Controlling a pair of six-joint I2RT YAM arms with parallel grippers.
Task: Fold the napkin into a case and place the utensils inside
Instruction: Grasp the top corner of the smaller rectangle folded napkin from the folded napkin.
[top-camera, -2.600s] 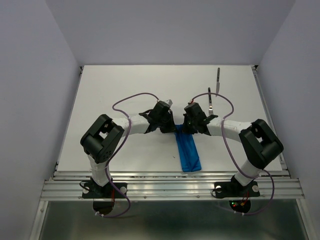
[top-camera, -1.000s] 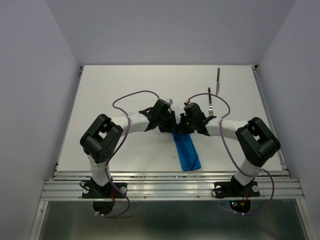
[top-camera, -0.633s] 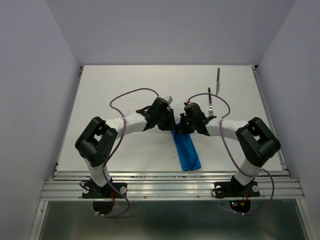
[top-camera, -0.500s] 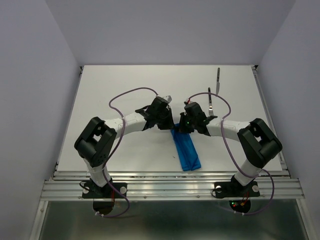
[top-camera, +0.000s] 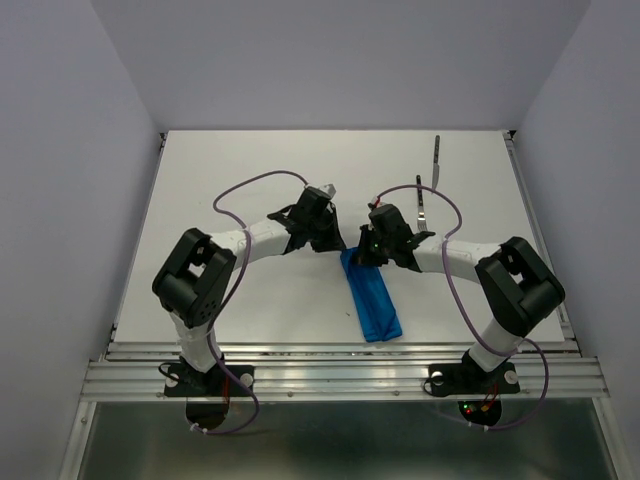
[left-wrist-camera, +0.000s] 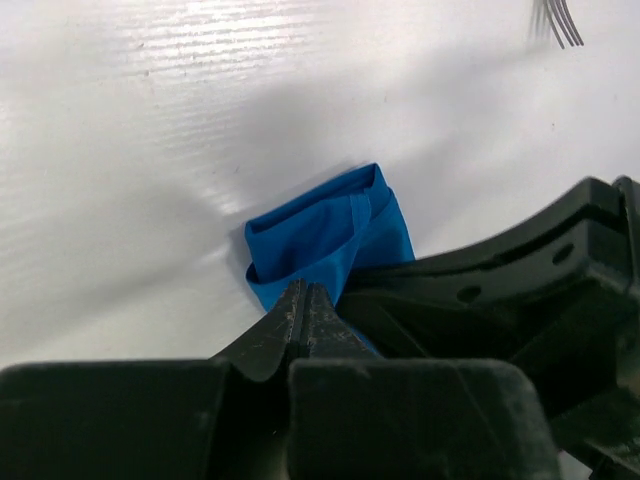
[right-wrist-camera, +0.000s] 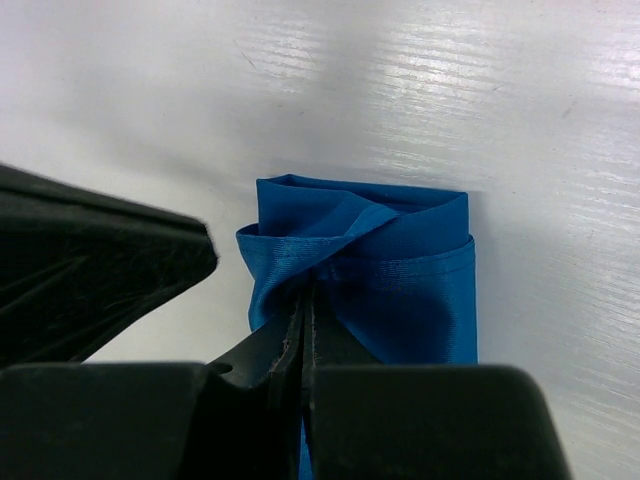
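One table (top-camera: 230, 170): white, carrying all below.
Napkin (top-camera: 372, 300): narrow folded strip at centre, running toward the front edge.
Left gripper (left-wrist-camera: 305, 300): fingers together, pinching the napkin's far end.
Right gripper (right-wrist-camera: 303, 300): fingers together, clamped on that end's bunched fold.
Fork (top-camera: 422, 208): beyond the right gripper.
Knife (top-camera: 436, 158): farther back.
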